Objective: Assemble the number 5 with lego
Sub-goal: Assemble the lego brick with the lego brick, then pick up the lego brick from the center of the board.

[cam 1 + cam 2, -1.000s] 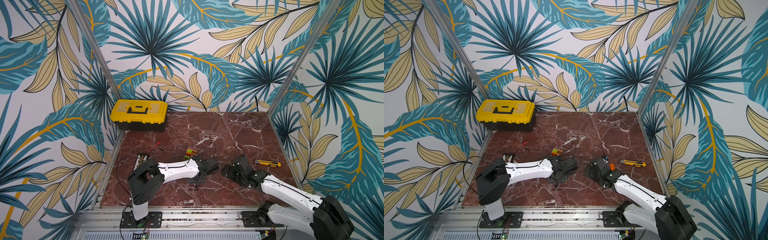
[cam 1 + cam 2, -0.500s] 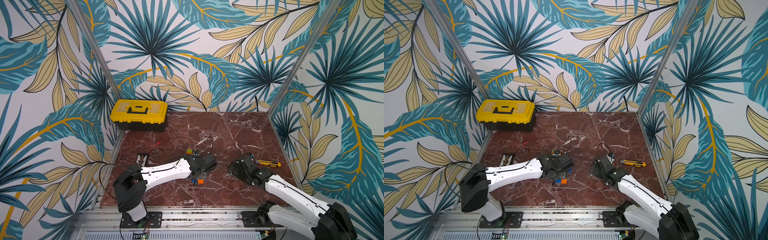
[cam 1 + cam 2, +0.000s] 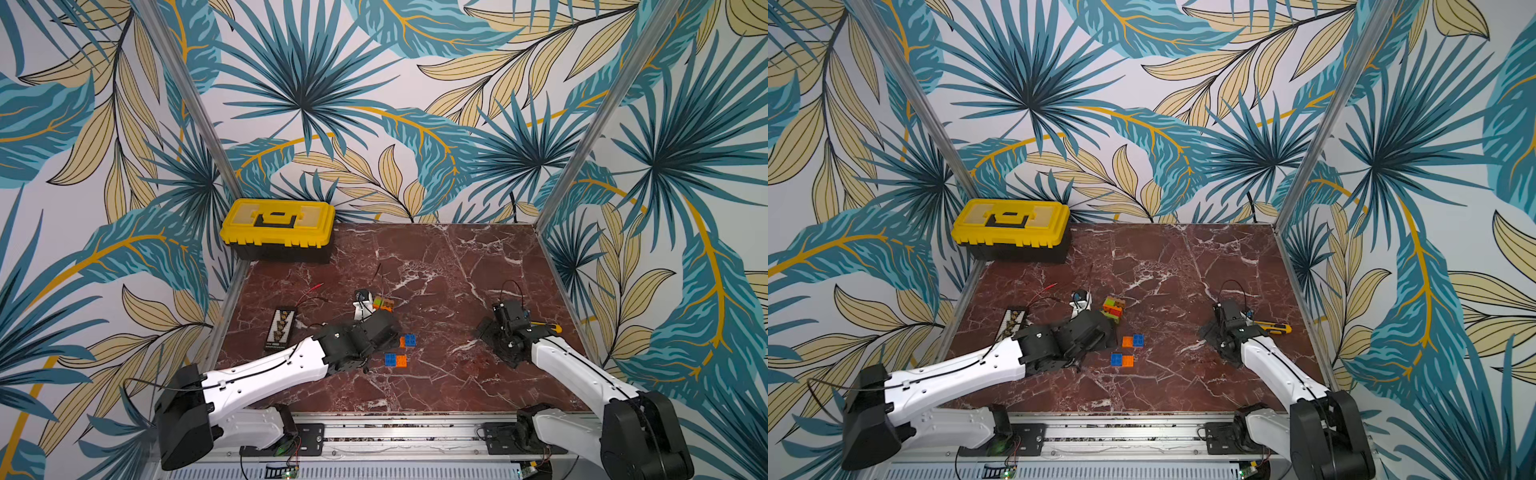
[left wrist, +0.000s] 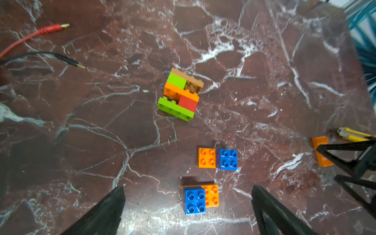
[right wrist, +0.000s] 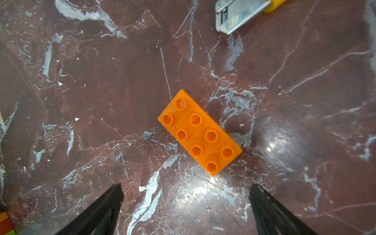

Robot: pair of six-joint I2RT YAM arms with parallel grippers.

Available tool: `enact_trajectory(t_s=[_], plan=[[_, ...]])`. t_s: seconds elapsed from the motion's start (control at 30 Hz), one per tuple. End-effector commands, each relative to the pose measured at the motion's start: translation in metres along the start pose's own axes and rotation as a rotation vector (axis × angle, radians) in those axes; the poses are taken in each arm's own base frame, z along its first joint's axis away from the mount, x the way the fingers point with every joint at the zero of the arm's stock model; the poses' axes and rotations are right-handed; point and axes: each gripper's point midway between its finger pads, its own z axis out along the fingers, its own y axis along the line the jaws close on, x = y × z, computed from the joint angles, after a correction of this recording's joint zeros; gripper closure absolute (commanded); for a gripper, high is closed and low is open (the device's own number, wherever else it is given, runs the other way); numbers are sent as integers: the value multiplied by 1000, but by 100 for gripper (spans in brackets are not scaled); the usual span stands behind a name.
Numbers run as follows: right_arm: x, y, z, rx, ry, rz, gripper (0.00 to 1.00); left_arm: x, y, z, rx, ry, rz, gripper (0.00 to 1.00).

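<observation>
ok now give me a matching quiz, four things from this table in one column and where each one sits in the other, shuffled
Things
1. yellow toolbox
2. long orange brick
3. green, orange, red and tan cluster
4. black strip

Places
A. alone, studs up, just ahead of the open right pincer
B. at the left edge of the table, near the red wire
C. in the far left corner
D. mid-table, beyond the orange-and-blue pairs

Pairs: 1-C, 2-A, 3-D, 4-B
</observation>
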Motion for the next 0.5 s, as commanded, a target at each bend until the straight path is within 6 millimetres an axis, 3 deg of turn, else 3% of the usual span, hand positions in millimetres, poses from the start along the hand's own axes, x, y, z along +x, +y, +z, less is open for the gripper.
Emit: enact_trajectory(t_s=[0.0, 0.47], plan=[[-3, 5, 6, -50, -6, 51, 1, -22, 6, 0, 36, -127, -37, 0], [-18, 4, 29, 22, -21, 51, 1, -36, 31, 1, -11, -211, -2, 0]])
